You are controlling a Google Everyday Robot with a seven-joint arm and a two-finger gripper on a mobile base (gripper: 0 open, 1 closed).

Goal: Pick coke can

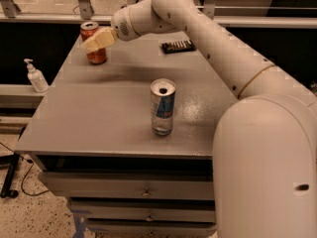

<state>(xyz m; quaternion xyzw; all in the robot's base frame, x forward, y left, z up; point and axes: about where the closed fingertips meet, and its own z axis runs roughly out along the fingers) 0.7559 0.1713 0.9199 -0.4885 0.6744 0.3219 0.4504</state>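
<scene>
Reaching in from the right, the gripper [89, 42] sits at the far left corner of the table [99, 113], right against the upper half of the coke can [97, 57] and partly covering it. Whether the claw is parted or clamped on the can, I cannot tell. The can stands upright on the tabletop, so I judge the approach done, while the grasp is unconfirmed and the lift is not yet made.

As for containers, the coke can's silver top shows behind the claw, its contents unseen. A slimmer silver-and-blue can [163, 107] stands upright mid-table, well apart, with a dark opening in its top; what it holds is hidden. A pump bottle [35, 77] rests on the left ledge. The drawers [143, 187] under the near edge are closed.
</scene>
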